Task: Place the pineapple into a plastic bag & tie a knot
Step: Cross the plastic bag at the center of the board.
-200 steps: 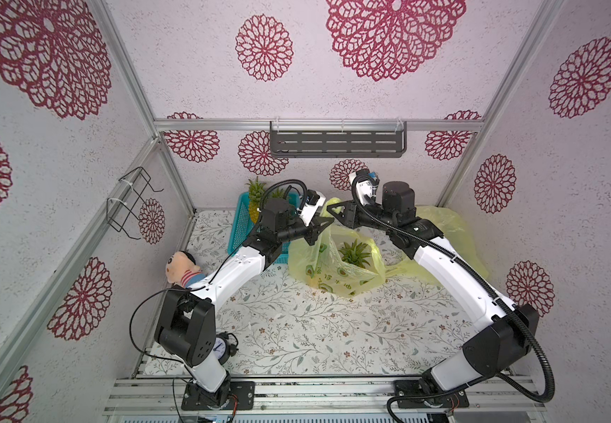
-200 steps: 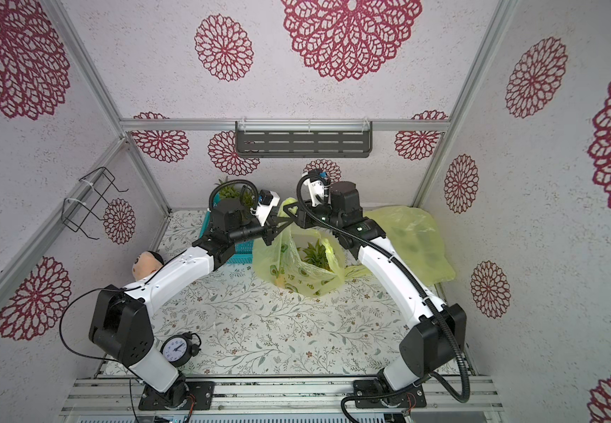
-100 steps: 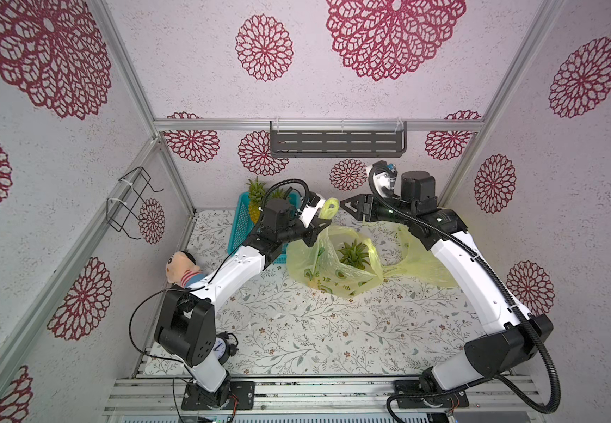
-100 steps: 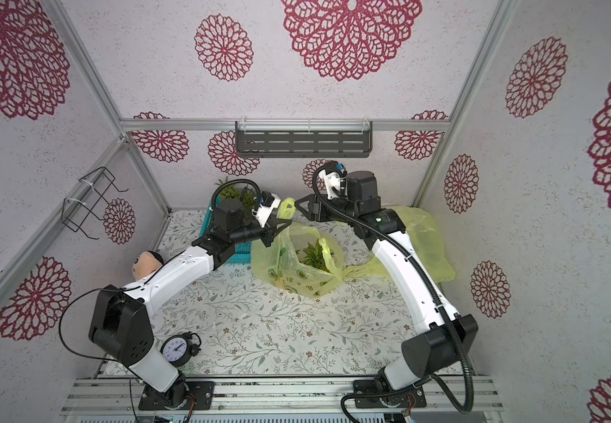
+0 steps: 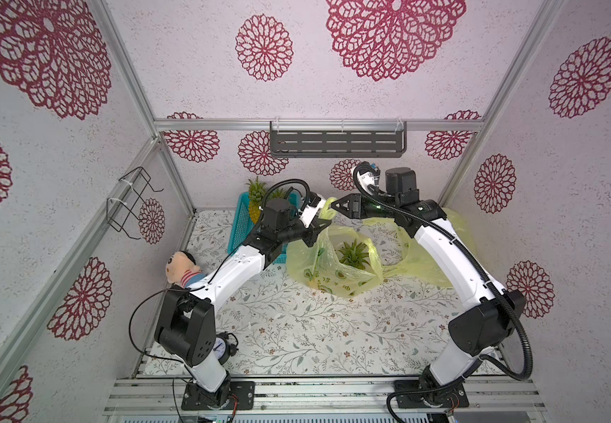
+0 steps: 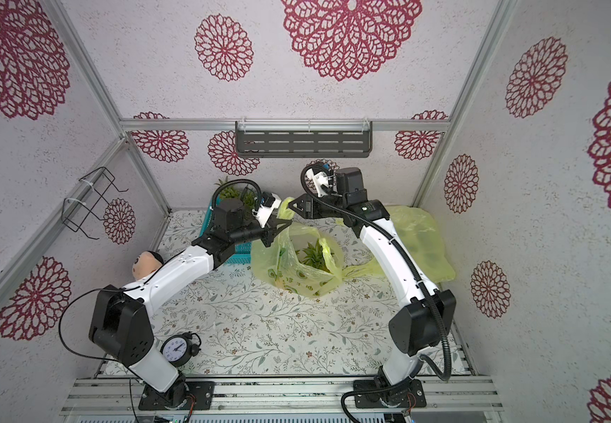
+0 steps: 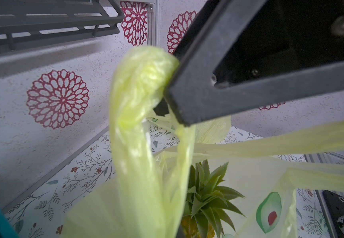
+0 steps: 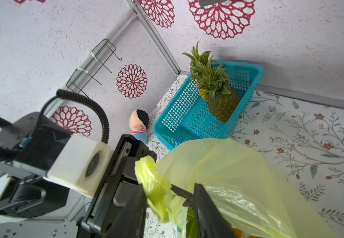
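The pineapple (image 5: 353,252) (image 6: 313,254) (image 7: 206,197) stands upright inside the yellow plastic bag (image 5: 333,282) (image 6: 296,278) with avocado prints. My left gripper (image 5: 320,219) (image 6: 278,219) is shut on one bag handle (image 7: 142,82) and holds its loop up above the bag mouth. My right gripper (image 5: 333,206) (image 6: 289,207) (image 8: 170,186) faces it, jaws apart, with that loop (image 8: 152,181) between them and against one finger. A second handle (image 7: 290,142) stretches sideways, taut.
A teal basket (image 5: 241,227) (image 8: 187,123) at the back left holds two more pineapples. A doll (image 5: 181,265) lies by the left wall and a clock (image 6: 177,348) near the left arm's base. Another yellow bag (image 6: 417,234) lies at the back right. A grey shelf (image 5: 337,139) hangs on the back wall.
My right gripper drew back to the right with wider jaws, then returned to the handle loop with its jaws narrower. The left gripper kept its hold and stayed put.
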Controlling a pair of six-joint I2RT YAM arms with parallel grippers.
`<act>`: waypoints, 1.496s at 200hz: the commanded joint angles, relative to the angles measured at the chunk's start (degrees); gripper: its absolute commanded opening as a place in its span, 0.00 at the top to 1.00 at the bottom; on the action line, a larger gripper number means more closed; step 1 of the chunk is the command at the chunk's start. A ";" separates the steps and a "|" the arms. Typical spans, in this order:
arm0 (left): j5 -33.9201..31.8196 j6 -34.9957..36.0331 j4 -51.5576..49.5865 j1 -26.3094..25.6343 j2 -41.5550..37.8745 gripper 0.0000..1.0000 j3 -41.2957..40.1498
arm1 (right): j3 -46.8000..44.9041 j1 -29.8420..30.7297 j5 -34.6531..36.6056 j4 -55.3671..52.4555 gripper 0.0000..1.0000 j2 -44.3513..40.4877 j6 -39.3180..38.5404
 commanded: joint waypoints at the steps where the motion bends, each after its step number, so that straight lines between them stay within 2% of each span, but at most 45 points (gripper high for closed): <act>1: 0.61 1.55 -0.63 -0.26 0.41 1.00 1.49 | 0.72 0.02 -2.25 4.54 0.69 -1.25 -0.03; 45: 1.31 2.35 -2.07 -0.30 0.15 1.00 1.56 | -2.36 -0.54 -4.94 9.06 0.71 -2.79 1.41; 54: 1.32 2.33 -2.17 -0.26 0.15 1.00 1.66 | -2.38 -0.54 -6.00 9.32 0.80 -2.64 1.41; 65: 1.32 2.22 -2.17 -0.33 0.06 1.00 1.66 | -2.36 -0.51 -6.23 9.29 1.00 -2.63 1.45; 72: 1.14 1.99 -2.25 -0.32 -0.09 1.00 1.66 | -2.48 -0.55 -5.38 9.07 1.00 -2.85 1.26; 78: 1.21 1.91 -2.45 -0.25 -0.36 0.90 1.58 | -2.94 -0.69 -3.92 9.06 1.00 -3.29 1.06; 91: 0.68 2.29 -3.37 -0.33 -1.76 0.55 0.89 | -4.67 -1.40 -1.03 9.51 1.00 -4.70 1.21; 100: -0.86 2.77 -3.49 -0.50 -3.41 0.41 -0.42 | -6.17 -2.22 -0.46 10.51 1.00 -5.76 1.82; 123: -5.73 3.65 -3.49 -1.08 -8.63 0.21 -5.23 | -10.22 -3.83 0.02 12.67 1.00 -8.44 2.46; 142: -8.00 3.35 -4.74 -1.84 -12.59 0.12 -8.01 | -11.84 -4.88 -0.03 13.02 1.00 -9.20 2.65; 180: -9.07 5.27 -12.43 -7.09 -16.36 0.04 -7.50 | -12.99 -6.00 0.11 13.39 1.00 -9.21 3.08; 236: -6.92 8.86 -15.52 -14.95 -13.50 0.02 -0.70 | -13.26 -6.14 0.12 13.90 1.00 -8.86 3.71; 267: -9.40 11.82 -13.86 -16.81 -10.93 0.01 1.65 | -13.34 -6.13 0.04 14.00 1.00 -8.94 3.87; 299: -6.95 12.80 -13.59 -16.86 -7.61 0.01 4.48 | -13.42 -6.14 0.08 14.27 1.00 -8.86 4.09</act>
